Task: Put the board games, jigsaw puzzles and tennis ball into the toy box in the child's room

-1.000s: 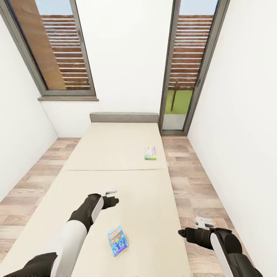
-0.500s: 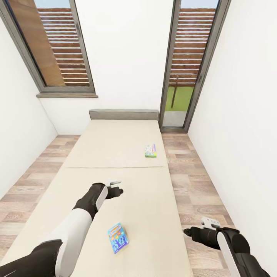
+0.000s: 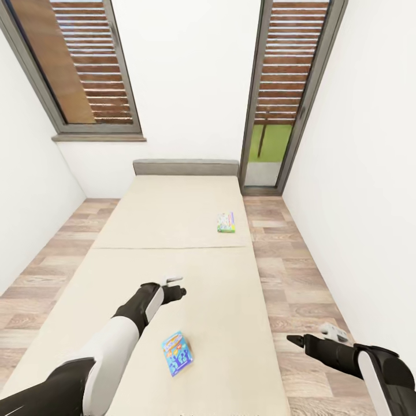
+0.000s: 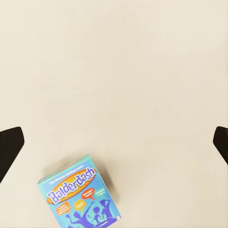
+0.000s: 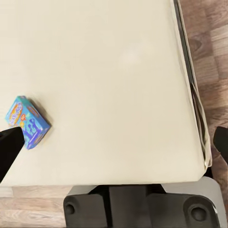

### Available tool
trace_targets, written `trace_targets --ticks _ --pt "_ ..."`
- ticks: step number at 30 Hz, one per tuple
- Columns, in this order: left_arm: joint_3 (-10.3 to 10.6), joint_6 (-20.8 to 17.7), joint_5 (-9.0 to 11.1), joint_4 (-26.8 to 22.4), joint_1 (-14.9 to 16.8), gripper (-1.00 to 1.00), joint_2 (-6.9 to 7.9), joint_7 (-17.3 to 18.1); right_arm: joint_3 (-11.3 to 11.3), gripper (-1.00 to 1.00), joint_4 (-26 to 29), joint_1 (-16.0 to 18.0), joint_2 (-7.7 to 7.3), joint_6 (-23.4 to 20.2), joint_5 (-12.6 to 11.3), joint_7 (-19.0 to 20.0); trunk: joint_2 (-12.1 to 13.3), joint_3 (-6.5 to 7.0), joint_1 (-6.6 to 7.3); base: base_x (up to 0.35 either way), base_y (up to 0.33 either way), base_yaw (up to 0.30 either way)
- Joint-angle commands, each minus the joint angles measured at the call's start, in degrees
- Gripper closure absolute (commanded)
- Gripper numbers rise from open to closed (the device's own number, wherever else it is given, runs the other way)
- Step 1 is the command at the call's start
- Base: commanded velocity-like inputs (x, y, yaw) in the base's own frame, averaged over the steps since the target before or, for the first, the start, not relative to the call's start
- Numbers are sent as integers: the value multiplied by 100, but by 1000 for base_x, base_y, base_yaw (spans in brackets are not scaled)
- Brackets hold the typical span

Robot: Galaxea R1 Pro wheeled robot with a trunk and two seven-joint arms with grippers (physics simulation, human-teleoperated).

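Currently both board games lie on the bed (image 3: 144,231): the blue game (image 3: 177,353) near, the green game (image 3: 226,222) farther. Left gripper (image 3: 176,287) and right gripper (image 3: 300,341) hang spread, empty; nothing boxed.

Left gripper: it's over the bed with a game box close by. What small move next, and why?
Probably draw the left gripper back and lower it toward the blue game box. The box lies flat on the bed, nearer the robot than the gripper, and the fingers look spread wide with nothing between them.

Arms: white mid-segments, black forearms, black tapered tool (image 3: 178,287) tips; dark grey base (image 5: 142,206) with bolts.
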State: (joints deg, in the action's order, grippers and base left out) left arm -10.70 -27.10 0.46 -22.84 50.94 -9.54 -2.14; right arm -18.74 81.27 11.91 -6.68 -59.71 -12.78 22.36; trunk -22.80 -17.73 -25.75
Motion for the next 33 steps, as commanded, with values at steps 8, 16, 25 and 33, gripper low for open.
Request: trace_targets --ticks 8,16,25,33 --pt "-19 264 3 150 3 -100 3 -36 -31 -100 -4 4 -112 -29 56 479 -11 -86 -3 0 0 0" --pt "-5 297 -19 171 3 -100 12 -47 -33 -100 -5 4 -121 -29 67 522 -11 -161 -3 0 0 0" --pt "13 313 -60 175 3 -100 25 -107 -34 -100 2 4 -122 -29 27 545 -11 -246 -3 0 0 0" --pt "18 327 -71 176 -12 -100 38 -119 -26 -100 3 4 -117 -29 13 592 -11 -321 -3 0 0 0"
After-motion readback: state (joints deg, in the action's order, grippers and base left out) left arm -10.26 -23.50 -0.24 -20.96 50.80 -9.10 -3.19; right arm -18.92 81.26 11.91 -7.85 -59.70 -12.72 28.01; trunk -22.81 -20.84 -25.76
